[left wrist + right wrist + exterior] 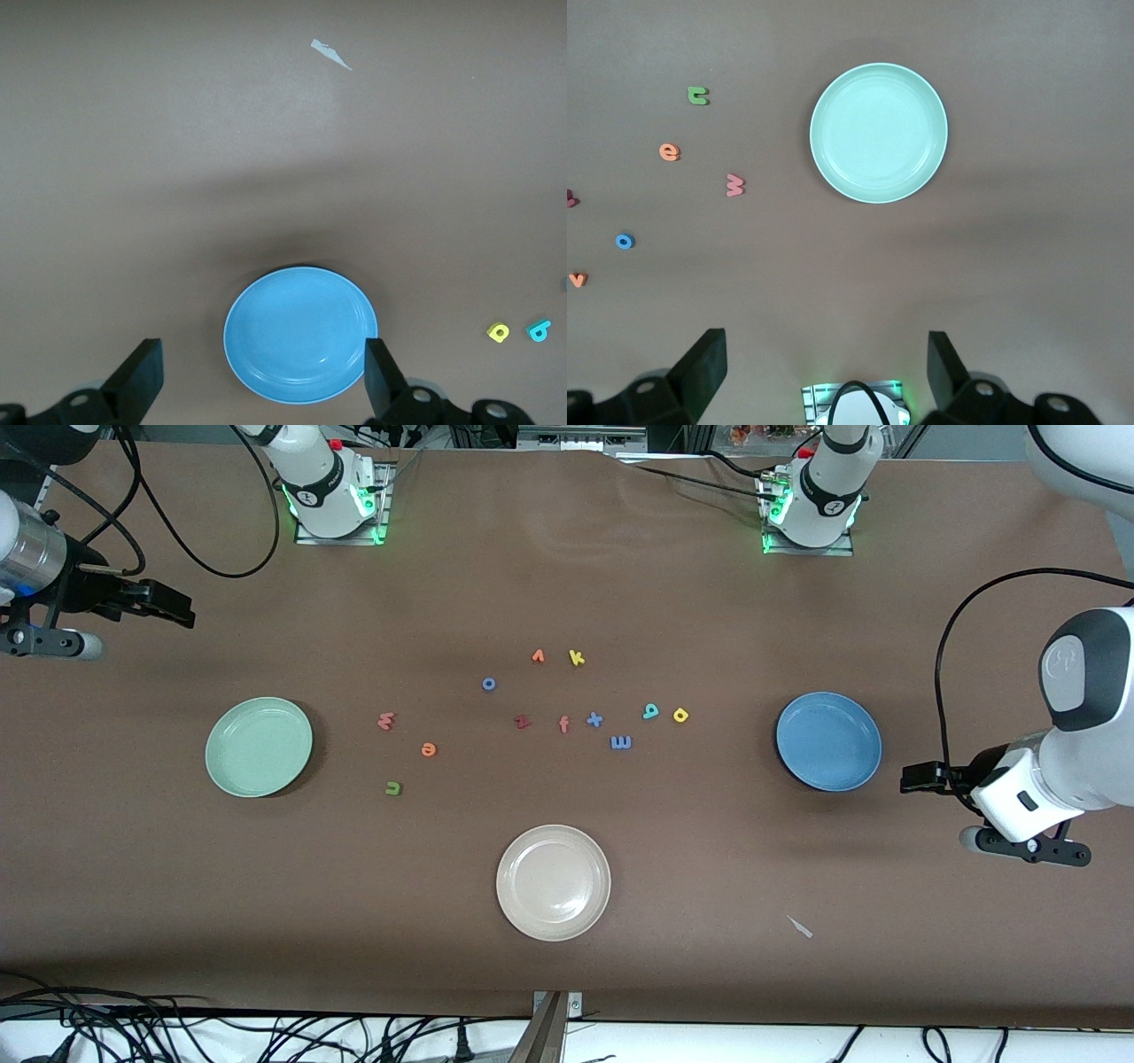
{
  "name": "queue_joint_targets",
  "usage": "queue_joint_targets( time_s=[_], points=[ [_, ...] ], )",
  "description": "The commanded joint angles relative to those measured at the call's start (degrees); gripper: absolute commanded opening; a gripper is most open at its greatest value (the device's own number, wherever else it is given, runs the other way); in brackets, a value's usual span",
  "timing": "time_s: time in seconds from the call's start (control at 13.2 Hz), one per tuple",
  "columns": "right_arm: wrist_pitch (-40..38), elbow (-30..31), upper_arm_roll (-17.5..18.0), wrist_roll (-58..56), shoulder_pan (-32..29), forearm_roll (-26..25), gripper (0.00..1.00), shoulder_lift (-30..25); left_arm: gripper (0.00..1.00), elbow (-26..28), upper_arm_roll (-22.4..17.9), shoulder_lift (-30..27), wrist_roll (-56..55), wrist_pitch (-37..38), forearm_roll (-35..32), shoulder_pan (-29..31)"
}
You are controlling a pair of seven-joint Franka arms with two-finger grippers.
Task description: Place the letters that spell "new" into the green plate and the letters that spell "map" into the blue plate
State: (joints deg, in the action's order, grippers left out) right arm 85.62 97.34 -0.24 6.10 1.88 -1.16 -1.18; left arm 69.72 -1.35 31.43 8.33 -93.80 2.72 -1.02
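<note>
Two hands, and I see both spread wide, holding and touching nothing. My left hand [912, 778] hangs over the bench [567, 974] at its own arm's end, just beside the blue plate [828, 741]; my right hand [173, 602] hangs over bare bench at the other end, well apart from the green plate [259, 746].

None of the letters sits in a plate. Beside the green plate lie the w [385, 721], e [429, 750] and n [393, 787]. Toward the blue plate lie the m [621, 742], a [650, 711] and p [680, 715]. A white plate [554, 882] lies nearest the front camera.
</note>
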Motion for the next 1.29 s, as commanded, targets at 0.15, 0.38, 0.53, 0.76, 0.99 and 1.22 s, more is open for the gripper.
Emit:
queue_joint_targets(
  time_s=[0.15,0.38,0.53,0.76,0.99,1.22],
  points=[
    [-1.2,-1.4,0.2,0.3,-0.2,0.9,1.0,0.5,1.0,-0.1,-0.2,-0.5,0.5,0.0,-1.0,-0.8],
    [-1.2,-1.4,0.3,0.3,-0.2,0.9,1.0,0.5,1.0,-0.1,-0.2,-0.6,0.5,0.0,-1.1,-0.9],
    [-1.2,-1.3,0.3,0.0,-0.2,0.9,1.0,0.5,1.0,-0.1,-0.2,-0.6,0.5,0.0,-1.1,-0.9],
    [-1.2,-1.3,0.2,-0.5,-0.2,1.0,1.0,0.5,1.0,-0.1,-0.2,-0.6,0.5,0.0,-1.2,-0.9],
    [-1.2,-1.3,0.2,-0.4,-0.2,0.9,1.0,0.5,1.0,-0.1,-0.2,-0.6,0.5,0.0,-1.2,-0.9],
    [-1.2,-1.3,0.2,-0.2,-0.2,0.9,1.0,0.5,1.0,-0.1,-0.2,-0.6,0.5,0.0,-1.2,-0.9]
  ],
)
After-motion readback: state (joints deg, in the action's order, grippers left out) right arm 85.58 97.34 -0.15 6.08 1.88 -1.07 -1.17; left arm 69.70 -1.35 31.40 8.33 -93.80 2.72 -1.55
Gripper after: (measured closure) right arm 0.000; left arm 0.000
